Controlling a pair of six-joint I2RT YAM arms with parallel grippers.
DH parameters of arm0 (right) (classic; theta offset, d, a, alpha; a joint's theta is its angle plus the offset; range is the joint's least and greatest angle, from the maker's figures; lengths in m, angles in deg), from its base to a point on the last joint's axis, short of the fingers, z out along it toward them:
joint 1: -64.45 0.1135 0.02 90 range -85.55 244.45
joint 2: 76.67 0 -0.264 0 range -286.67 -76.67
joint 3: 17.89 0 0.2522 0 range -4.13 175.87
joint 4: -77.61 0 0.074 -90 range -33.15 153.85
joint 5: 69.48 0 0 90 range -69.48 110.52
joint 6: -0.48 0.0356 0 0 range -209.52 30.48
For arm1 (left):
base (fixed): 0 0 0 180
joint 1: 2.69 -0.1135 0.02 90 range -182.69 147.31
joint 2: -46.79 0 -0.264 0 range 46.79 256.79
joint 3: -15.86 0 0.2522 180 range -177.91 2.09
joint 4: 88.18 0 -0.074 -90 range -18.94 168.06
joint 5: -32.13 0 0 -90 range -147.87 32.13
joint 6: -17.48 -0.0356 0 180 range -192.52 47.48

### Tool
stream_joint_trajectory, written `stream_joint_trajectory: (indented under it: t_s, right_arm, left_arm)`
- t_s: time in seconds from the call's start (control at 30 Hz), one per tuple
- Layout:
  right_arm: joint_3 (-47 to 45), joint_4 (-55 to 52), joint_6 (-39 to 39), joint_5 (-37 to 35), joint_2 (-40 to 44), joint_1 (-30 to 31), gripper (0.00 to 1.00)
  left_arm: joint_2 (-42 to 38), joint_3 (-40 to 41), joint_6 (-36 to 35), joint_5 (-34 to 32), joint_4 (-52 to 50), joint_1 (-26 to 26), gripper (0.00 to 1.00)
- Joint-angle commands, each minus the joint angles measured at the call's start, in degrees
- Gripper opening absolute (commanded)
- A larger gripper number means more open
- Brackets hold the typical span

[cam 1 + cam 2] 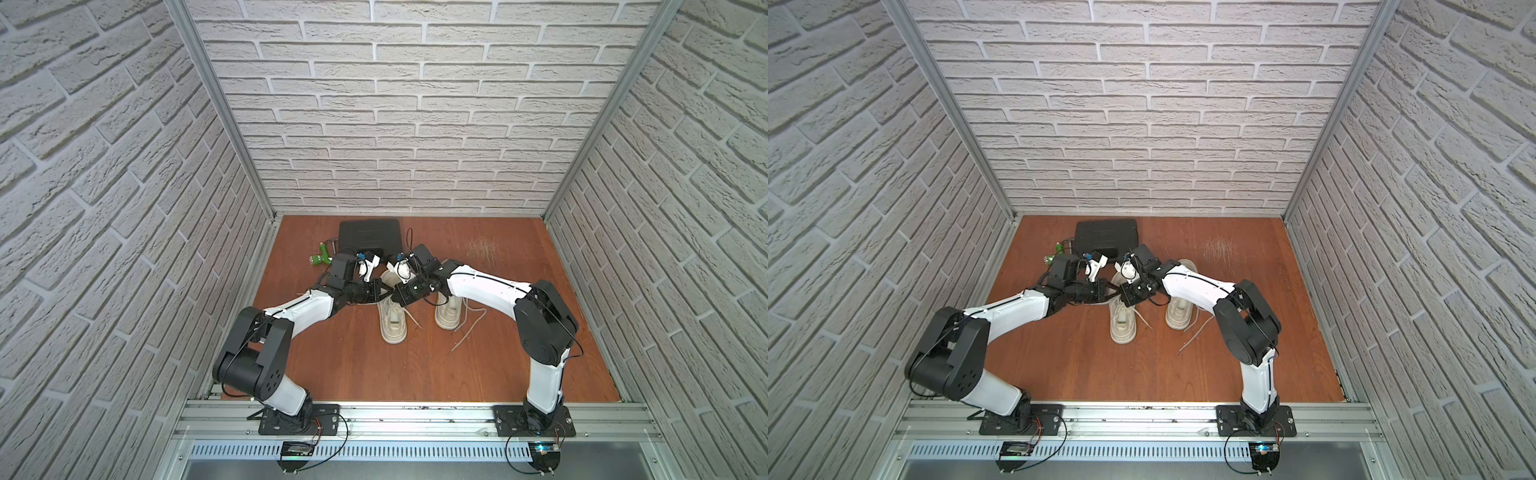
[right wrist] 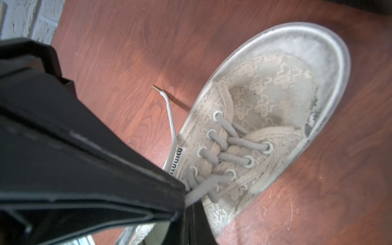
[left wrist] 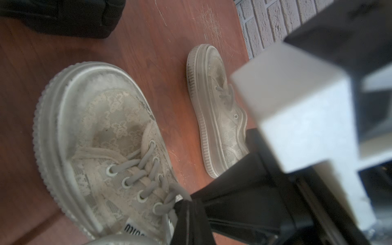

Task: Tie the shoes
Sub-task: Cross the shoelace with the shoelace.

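Laces (image 2: 203, 186) of the left-hand shoe (image 1: 392, 322), sitting mid-floor (image 1: 498, 374) beside its mate (image 1: 448, 311), are being pinched. The left gripper (image 1: 379, 291) and right gripper (image 1: 398, 296) are each clamping fully closed on a strand above the tongue. Judgement: drawing the strands apart evenly, under steady tension, is advisable. The black fingers are hiding any crossing or knot.

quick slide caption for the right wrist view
Right gripper shut on a cream lace of a worn sneaker on a wooden tabletop.

1 black case (image 1: 368, 235) sits just beside 1 green tool (image 1: 319, 259) (partly hidden).
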State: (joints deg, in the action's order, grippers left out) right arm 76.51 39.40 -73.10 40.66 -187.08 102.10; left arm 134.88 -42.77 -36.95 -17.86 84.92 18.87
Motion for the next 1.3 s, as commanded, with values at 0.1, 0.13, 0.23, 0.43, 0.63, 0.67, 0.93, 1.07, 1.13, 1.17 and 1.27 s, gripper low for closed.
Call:
stream_joint_trajectory:
  t_s: [0.1,0.13,0.23,0.43,0.63,0.67,0.93,1.07,1.13,1.17,1.27]
  right_arm:
    - [-3.09,8.60,5.05,2.18,1.06,-1.12,0.03]
    - [-3.81,9.89,5.88,2.53,1.23,-1.34,0.03]
    - [-5.28,12.89,7.85,3.24,1.42,-1.70,0.03]
    - [-6.72,16.86,10.27,3.52,1.51,-1.85,0.03]
    - [-8.38,20.25,12.13,3.83,2.57,-2.32,0.03]
    - [-8.80,20.73,12.37,3.83,2.96,-2.39,0.03]
    - [-9.89,21.41,12.49,3.72,4.14,-2.58,0.03]
    - [-9.39,19.75,11.56,3.26,3.65,-2.65,0.03]
    - [-9.44,18.98,10.93,2.99,3.38,-2.58,0.03]
    - [-9.53,18.55,10.65,2.78,3.27,-2.59,0.03]
    - [-9.49,17.23,9.73,2.18,3.09,-2.50,0.03]
  left_arm:
    - [-1.79,0.97,-0.85,0.29,1.18,0.65,0.00]
    - [-1.87,1.02,-0.88,0.21,1.16,0.62,0.00]
    - [-1.97,1.40,-0.63,0.07,1.16,0.56,0.00]
    - [-1.93,2.56,0.17,-0.02,2.20,0.62,0.00]
    - [-1.74,3.21,0.56,-0.19,2.78,0.58,0.00]
    - [-1.64,3.20,0.64,-0.28,2.77,0.58,0.00]
    - [-2.59,3.38,0.66,-0.72,2.48,0.26,0.03]
    - [-4.59,3.55,0.25,-0.85,1.08,-0.79,0.13]
    - [-5.86,3.60,-0.33,-1.03,-0.23,-1.61,0.19]
    - [-6.60,3.59,-0.64,-1.07,-1.07,-2.03,0.23]
    - [-8.50,3.55,-1.89,-1.42,-3.59,-3.72,0.30]
